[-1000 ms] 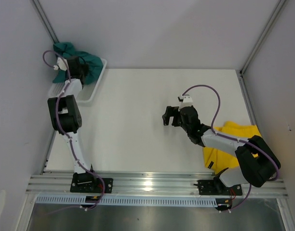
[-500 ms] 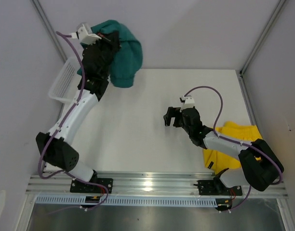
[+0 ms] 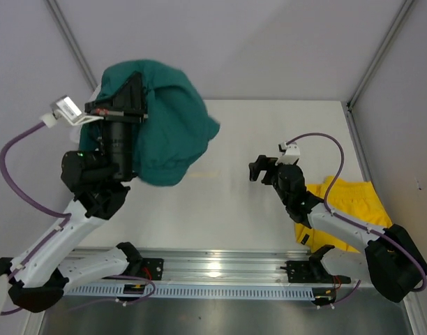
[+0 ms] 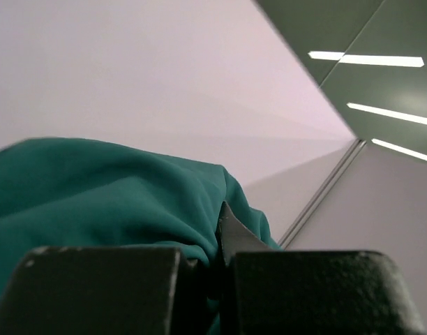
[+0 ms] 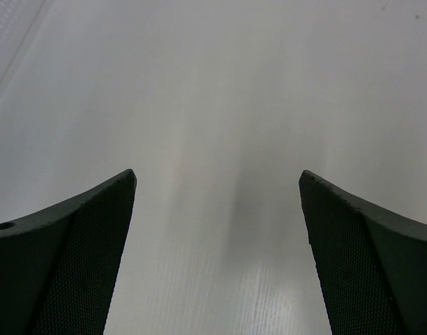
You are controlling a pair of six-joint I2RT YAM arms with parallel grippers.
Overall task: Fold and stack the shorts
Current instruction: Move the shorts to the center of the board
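left gripper point(image 3: 121, 110): clamped tight on the teal shorts point(image 3: 173, 132), held up high over the tabletop point(image 3: 220, 209), left side
right gripper point(image 3: 259, 169): fingers wide apart, holding nothing, above mid-tabletop
yellow shorts point(image 3: 354, 201): folded at the tabletop's right edge

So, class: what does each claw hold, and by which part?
The left claw is shut on the green shorts, pinching a bunched fold; which part cannot be told. The right claw is open, holding nothing.

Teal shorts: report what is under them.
The teal shorts hang from the shut left pincer, held above the far left corner of the table. The left arm shows in front of them. Whatever sits on the table beneath them is covered.
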